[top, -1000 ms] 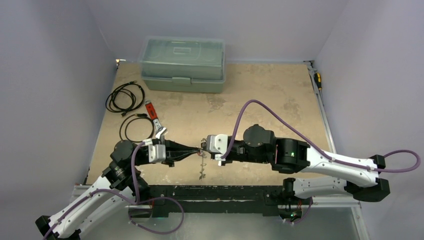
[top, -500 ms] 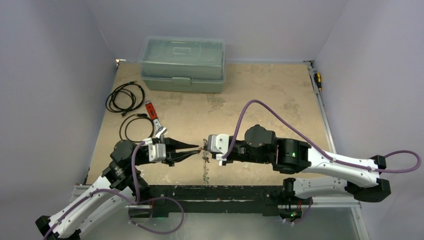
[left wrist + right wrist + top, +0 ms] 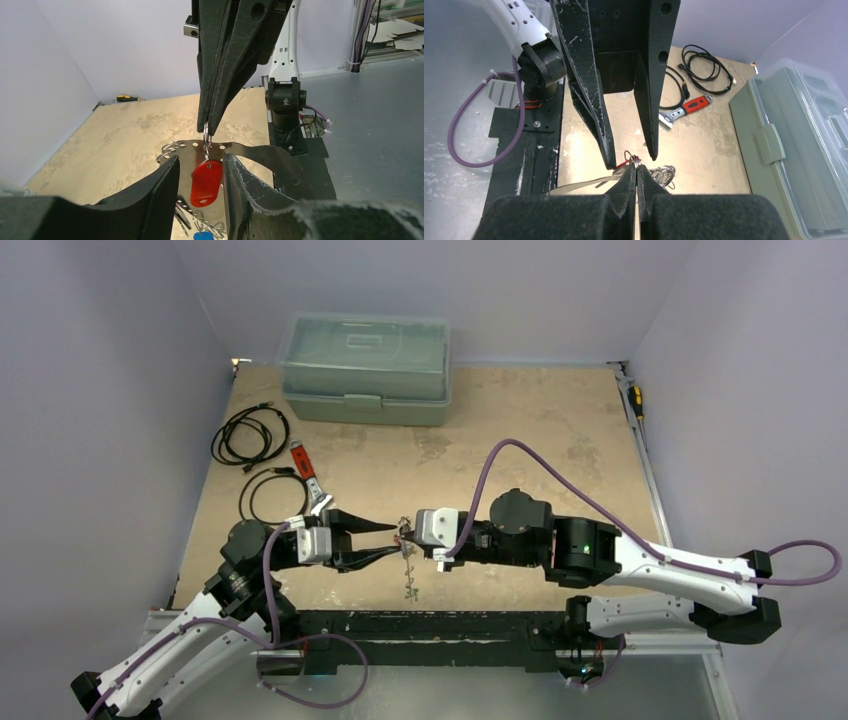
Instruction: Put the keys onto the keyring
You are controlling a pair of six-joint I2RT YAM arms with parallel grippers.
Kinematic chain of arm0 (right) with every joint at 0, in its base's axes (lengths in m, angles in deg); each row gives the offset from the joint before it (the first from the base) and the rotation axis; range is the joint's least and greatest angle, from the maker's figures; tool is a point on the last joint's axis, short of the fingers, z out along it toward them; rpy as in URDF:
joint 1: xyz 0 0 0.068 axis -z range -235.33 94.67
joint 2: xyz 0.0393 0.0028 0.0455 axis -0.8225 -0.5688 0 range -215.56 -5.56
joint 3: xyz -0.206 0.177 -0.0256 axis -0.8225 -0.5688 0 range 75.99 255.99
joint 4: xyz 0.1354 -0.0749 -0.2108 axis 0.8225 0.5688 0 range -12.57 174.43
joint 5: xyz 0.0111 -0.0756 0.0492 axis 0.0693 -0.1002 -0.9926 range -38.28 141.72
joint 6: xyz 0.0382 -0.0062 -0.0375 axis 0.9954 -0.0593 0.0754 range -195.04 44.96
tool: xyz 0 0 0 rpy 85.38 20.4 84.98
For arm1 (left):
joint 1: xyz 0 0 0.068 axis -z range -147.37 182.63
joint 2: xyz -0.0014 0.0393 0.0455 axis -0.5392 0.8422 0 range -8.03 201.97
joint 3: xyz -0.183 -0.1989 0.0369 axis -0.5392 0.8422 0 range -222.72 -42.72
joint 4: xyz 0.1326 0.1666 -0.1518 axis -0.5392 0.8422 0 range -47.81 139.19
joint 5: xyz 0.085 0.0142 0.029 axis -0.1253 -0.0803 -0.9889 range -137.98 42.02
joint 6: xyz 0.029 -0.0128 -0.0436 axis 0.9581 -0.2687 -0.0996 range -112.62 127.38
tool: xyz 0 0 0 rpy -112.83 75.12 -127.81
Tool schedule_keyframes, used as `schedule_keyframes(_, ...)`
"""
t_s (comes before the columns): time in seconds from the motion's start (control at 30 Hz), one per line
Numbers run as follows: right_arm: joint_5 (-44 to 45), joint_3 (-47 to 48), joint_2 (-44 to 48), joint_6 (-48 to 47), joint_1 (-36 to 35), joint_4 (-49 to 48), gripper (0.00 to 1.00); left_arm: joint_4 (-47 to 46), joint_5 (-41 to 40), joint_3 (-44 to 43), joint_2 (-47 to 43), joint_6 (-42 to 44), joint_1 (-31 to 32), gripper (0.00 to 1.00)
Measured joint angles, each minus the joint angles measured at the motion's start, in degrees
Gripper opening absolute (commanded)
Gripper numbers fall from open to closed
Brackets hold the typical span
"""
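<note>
Nearest, the left gripper (image 3: 200, 162) stands spread, its fingers (image 3: 160, 195) flanking the red key (image 3: 205, 183) without touching it. A blue key (image 3: 202, 236) dangles below. Just above, the right gripper (image 3: 207, 130) is pressed together on a thin wire loop (image 3: 206, 139), from which the red key hangs. Behind it the keyring (image 3: 250, 149) curves in the air between the arms. This looks like mid-threading. Next, I'd judge, the left must close on the red key and steer it gently along the hoop.
</note>
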Motion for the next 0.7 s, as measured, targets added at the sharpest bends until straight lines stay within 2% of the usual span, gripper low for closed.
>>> schedule_keyframes(0.27,-1.29,0.00,-1.20,-0.02,0.00,-1.77,0.00,0.00,0.09,0.00,0.09,-0.76,0.00,0.36)
schedule_keyframes(0.43,-1.75,0.00,-2.60,-0.07,0.00,-1.77,0.00,0.00,0.09,0.00,0.09,-1.16,0.00,0.22)
schedule_keyframes(0.53,-1.68,0.00,-2.67,-0.24,0.04,-1.79,0.00,-0.02,0.26,0.00,0.09,-1.44,0.00,0.19)
schedule_keyframes(0.7,-1.73,0.00,-2.67,-0.35,0.04,-2.05,0.00,-0.04,0.24,0.00,0.09,-1.57,0.00,0.36)
